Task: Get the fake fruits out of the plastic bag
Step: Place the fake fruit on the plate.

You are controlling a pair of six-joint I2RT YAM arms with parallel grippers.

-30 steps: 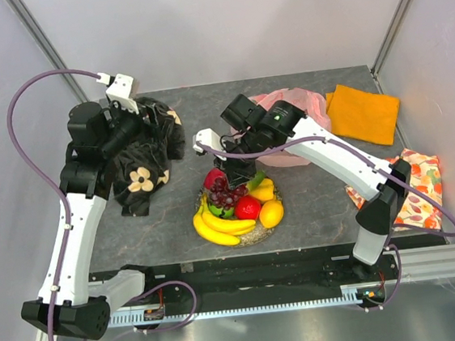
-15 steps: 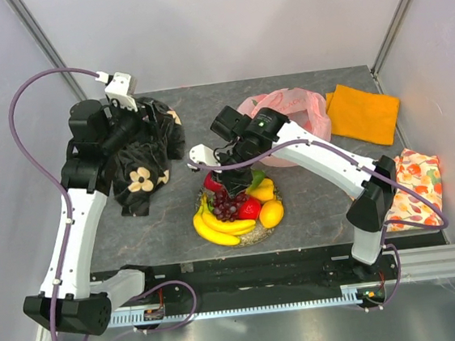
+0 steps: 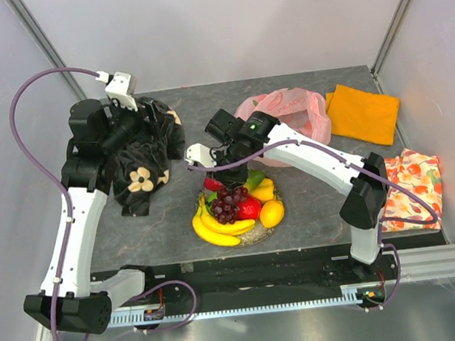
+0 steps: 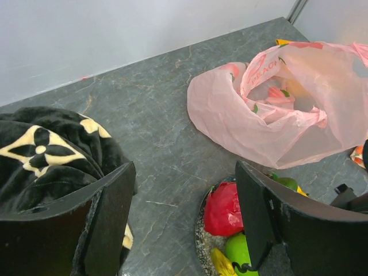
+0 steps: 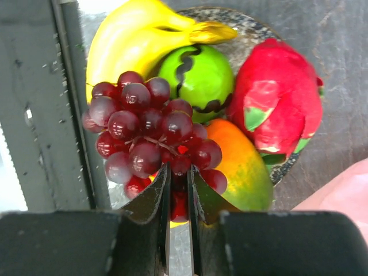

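Right gripper [image 5: 179, 172]: fingers pinched nearly together on the grapes [image 5: 144, 126]. The bunch sits just beyond the fingertips, over the banana bunch [image 5: 135, 37], green ball [image 5: 201, 75] and dragon fruit [image 5: 279, 109] on the glitter plate [image 5: 256, 29]. Left gripper [image 4: 184, 224]: fingers wide apart, holding nothing. Plastic bag [image 4: 287, 115] lies ahead of it, to its right

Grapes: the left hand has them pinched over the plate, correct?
No. It is the right hand that has the grapes pinched over the plate, as the right wrist view shows. The left hand is open and holds nothing.
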